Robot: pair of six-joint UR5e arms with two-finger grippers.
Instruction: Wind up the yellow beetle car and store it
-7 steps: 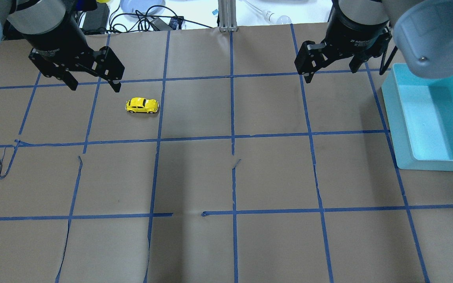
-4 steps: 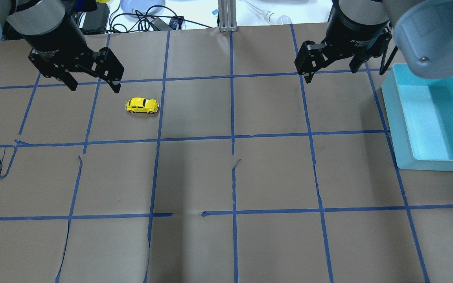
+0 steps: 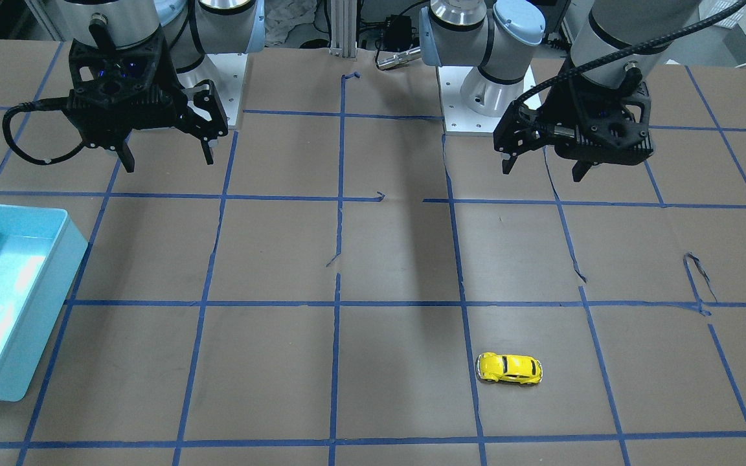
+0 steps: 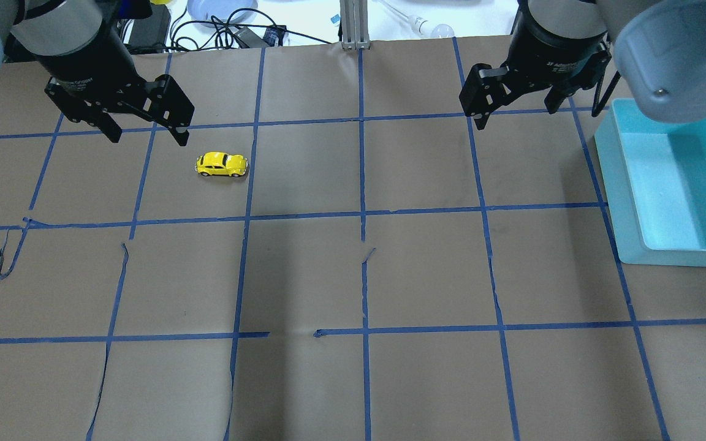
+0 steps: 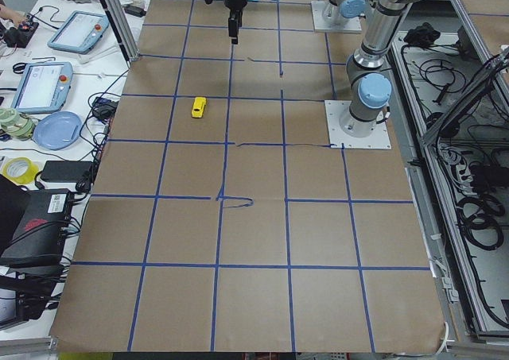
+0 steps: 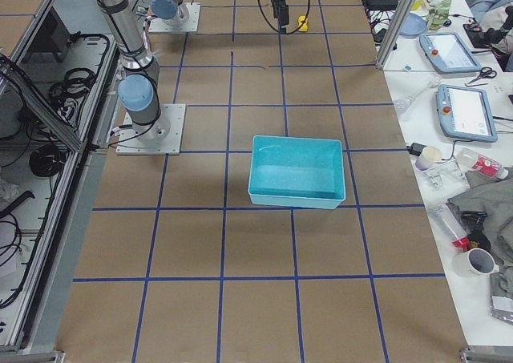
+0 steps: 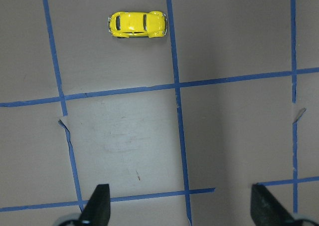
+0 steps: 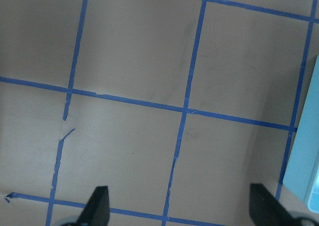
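Brown paper [image 4: 304, 171] gridded in blue tape [image 4: 362, 184] covers the bench [image 4: 353, 275]. Overhead view, left to right: the left end effector [image 4: 148, 138], fingers wide apart and holding nothing, hangs above the bench. The yellow beetle car [image 4: 222, 165] stands on its wheels just beside it, at about 4 o'clock, untouched. The right end effector [image 4: 517, 117], likewise spread and empty, hovers well apart. The teal bin [image 4: 610, 184] sits at the bench's 3 o'clock edge. Over the past second nothing has visibly shifted, so winding and storing are judged wholly ahead.
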